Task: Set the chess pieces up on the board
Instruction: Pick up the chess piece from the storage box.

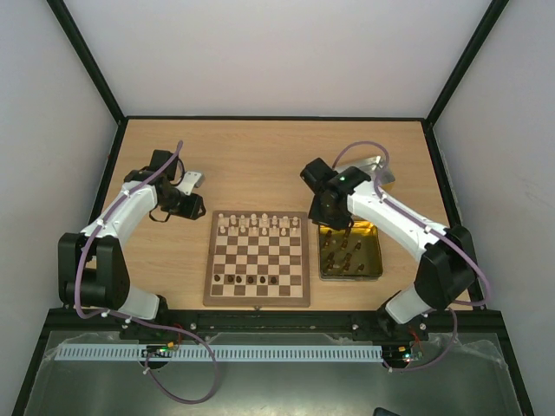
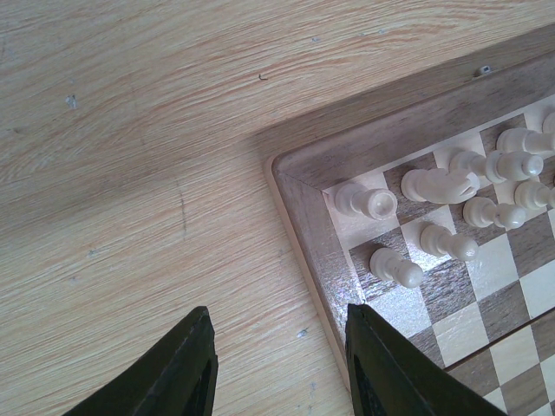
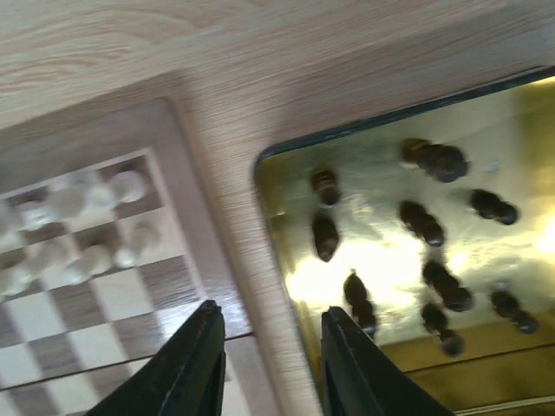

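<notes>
The board lies mid-table, with several cream pieces on its far rows and a few dark pieces on a near row. More dark pieces lie in the gold tin to its right. My left gripper is open and empty, just left of the board's far-left corner; cream pieces show there. My right gripper is open and empty above the strip between the board's edge and the tin's rim; dark pieces show inside.
A silver tin sits behind the right arm at the far right. Black frame posts and pale walls enclose the table.
</notes>
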`<action>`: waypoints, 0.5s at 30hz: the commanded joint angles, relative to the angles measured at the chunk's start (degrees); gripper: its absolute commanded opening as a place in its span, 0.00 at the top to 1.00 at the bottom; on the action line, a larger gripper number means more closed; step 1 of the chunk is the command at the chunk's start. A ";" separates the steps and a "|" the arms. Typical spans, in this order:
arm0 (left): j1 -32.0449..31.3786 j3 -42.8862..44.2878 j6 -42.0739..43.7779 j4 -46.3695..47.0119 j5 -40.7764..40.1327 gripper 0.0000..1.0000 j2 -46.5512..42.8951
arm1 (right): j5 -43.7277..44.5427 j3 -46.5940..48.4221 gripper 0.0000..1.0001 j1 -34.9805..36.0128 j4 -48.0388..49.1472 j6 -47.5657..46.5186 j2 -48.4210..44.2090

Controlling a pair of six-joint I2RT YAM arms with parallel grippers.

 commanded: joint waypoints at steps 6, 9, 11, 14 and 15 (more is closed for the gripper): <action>-0.15 -0.72 0.00 -0.17 -0.25 0.58 -1.05 | 4.43 -4.44 0.69 -11.06 -2.72 -9.25 2.02; -0.07 -0.61 -0.02 -0.30 -0.23 0.58 -0.99 | 4.60 -4.99 0.69 -14.17 -1.72 -10.52 3.14; -0.09 -0.66 -0.01 -0.26 -0.34 0.58 -1.00 | 5.09 -5.02 0.69 -15.19 -1.62 -11.15 3.93; -0.09 -0.71 -0.02 -0.17 -0.28 0.58 -0.95 | 4.96 -5.88 0.69 -16.21 -1.04 -11.99 4.61; -0.09 -0.60 -0.02 -0.17 -0.33 0.58 -0.88 | 4.78 -6.29 0.69 -16.40 -0.62 -12.24 4.72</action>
